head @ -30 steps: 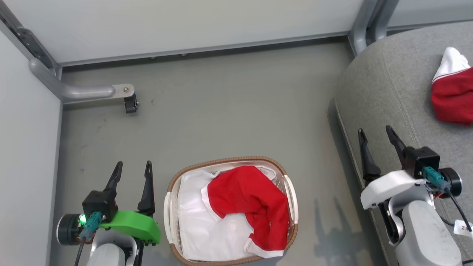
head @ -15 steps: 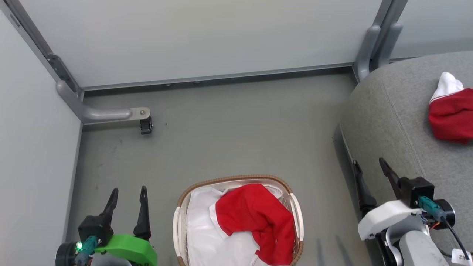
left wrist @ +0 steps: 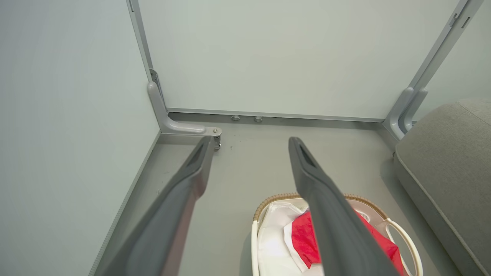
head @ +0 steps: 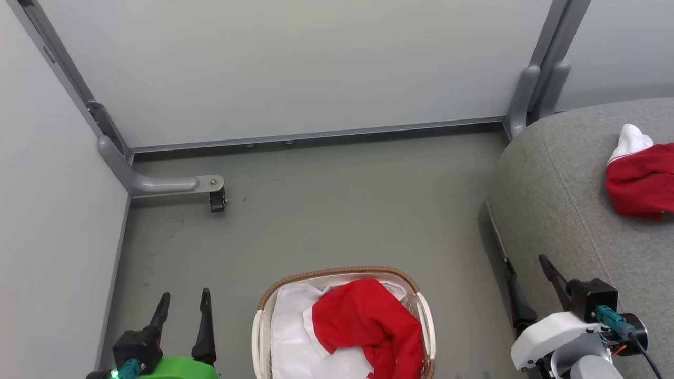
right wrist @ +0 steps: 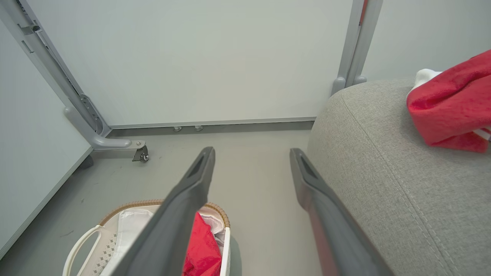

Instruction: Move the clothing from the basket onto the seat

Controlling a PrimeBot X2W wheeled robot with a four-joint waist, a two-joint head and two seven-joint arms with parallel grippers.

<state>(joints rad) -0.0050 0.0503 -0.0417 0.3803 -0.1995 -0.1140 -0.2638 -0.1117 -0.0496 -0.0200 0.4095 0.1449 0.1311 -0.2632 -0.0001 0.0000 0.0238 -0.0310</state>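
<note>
Nearest us, the left gripper (head: 185, 296) and right gripper (head: 524, 259) both stand with fingers spread wide and hold nothing. They sit one on either side of the basket (head: 337, 272) and touch neither it nor its contents. In the basket a red garment (head: 368, 321) lies heaped over the white liner (head: 287, 326), bunched toward the right half and rising about to the rim. We judge it light, limp and not fragile. It will likely sag and trail when lifted, and the liner beneath could come up with it. The best hold appears to be the raised fold at the top of the heap, pinching red cloth alone. Farther off to the right, the seat (head: 568, 221) carries a second garment (head: 640, 179), red with white trim, lying well in from the edge. Beyond stands a pale wall (head: 316, 68).
</note>
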